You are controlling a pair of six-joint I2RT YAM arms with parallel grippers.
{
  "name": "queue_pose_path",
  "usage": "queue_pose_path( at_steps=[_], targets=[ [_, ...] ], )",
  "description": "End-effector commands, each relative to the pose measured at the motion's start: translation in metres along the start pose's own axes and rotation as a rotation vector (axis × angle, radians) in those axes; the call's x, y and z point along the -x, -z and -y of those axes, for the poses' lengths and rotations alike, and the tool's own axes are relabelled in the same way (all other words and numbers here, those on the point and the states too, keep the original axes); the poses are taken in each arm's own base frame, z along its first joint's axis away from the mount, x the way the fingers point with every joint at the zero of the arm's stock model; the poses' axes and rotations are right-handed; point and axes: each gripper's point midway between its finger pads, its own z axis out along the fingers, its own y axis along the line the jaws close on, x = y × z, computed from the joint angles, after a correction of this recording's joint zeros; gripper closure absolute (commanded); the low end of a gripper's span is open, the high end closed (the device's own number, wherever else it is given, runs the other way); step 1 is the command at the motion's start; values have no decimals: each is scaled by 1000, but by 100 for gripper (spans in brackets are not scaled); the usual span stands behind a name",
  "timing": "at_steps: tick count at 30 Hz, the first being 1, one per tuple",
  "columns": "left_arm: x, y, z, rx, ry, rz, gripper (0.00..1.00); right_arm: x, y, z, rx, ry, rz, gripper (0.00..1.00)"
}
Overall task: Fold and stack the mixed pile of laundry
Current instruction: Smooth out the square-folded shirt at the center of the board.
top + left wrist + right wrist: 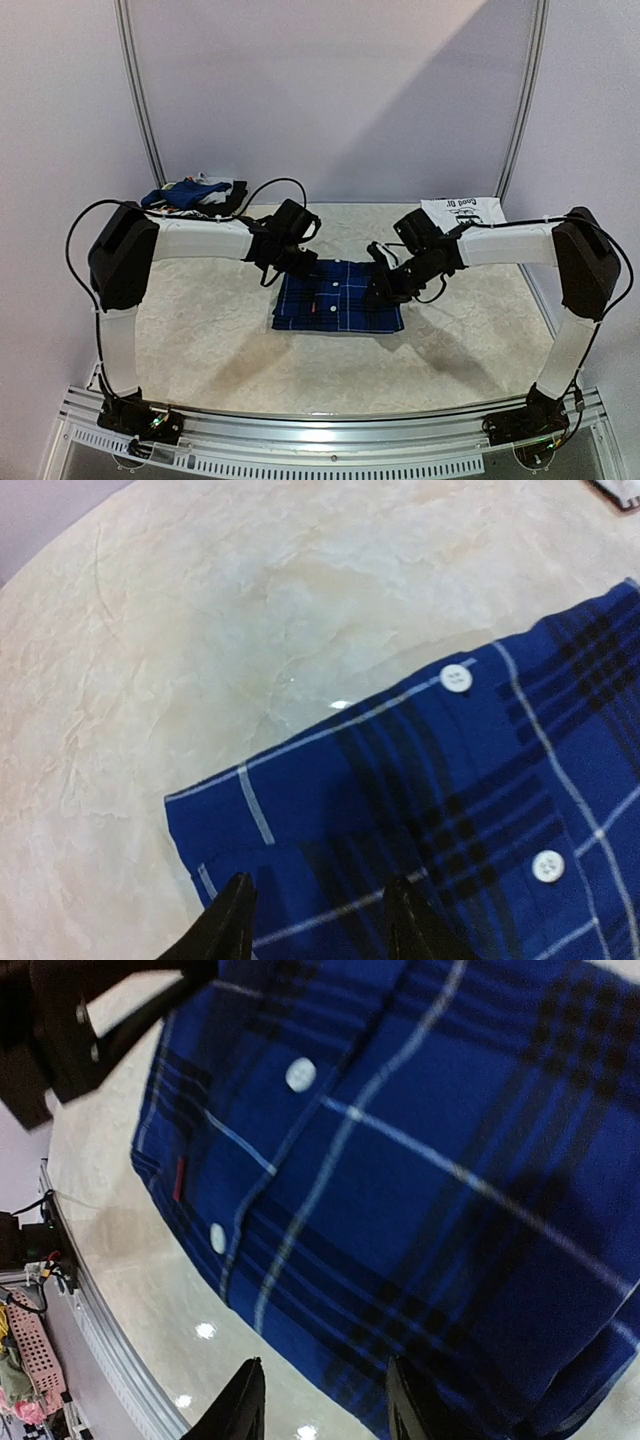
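Black fingertips (230, 925) of the left hand (315, 925) fill the bottom of its wrist view, spread apart with nothing between them, hanging just over a corner of the blue-and-black plaid shirt (450, 820). The right hand (322, 1400) is likewise spread and holds nothing, poised above the opposite edge of the same shirt, where the cloth meets the pale worktop (200, 340).

From above, the shirt lies in the middle of the worktop as a compact, roughly square packet with its white buttons facing up. One hand hovers over its far left corner, the other over its right side. The rest of the laundry pile (195, 193) sits bunched at the far left corner, well apart from the shirt. A white piece with black lettering (462, 210) lies flat at the far right.

My reading is that the shirt's fold is finished or nearly so, since neither hand grips it. Whether the edges line up underneath cannot be told. The next move probably calls for both hands to pinch the packet through all its layers and carry it level to a stacking spot. A one-layer grip would let it fall open. After that, a fresh garment has to come from the far-left heap.
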Motion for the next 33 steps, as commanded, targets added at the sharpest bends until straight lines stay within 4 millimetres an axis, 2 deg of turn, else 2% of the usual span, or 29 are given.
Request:
queue_pose_path(
  at_steps=[1, 5, 8, 15, 18, 20, 23, 25, 29, 33],
  targets=[
    [-2, -24, -16, -1, -34, -43, 55, -22, -3, 13, -42, -49, 31, 58],
    [-10, -43, -33, 26, -24, -69, 57, -50, -8, 39, -114, -93, 10, 57],
    [-17, -54, -42, 39, -13, -81, 58, -65, -10, 48, -124, -122, 7, 57],
    [-23, -69, -58, 77, -8, -85, 59, -89, -5, 57, -140, -163, -10, 57],
    [-14, -65, -67, 121, -26, -68, 59, -92, 5, 45, -96, -168, -4, 57],
    [-2, -55, -72, 146, -32, -46, 57, -84, 17, 23, -15, -148, 21, 57],
    [20, -29, -72, 166, -43, 10, 51, -60, 43, -14, 95, -82, 82, 56],
    [31, -13, -68, 169, -52, 32, 46, -42, 55, -24, 93, -55, 117, 55],
    [40, 17, -50, 141, -73, 57, 44, -3, 65, -20, 79, -62, 186, 54],
    [36, 41, -11, 81, -149, 65, 42, 27, 57, 2, -7, -95, 192, 53]
  ],
)
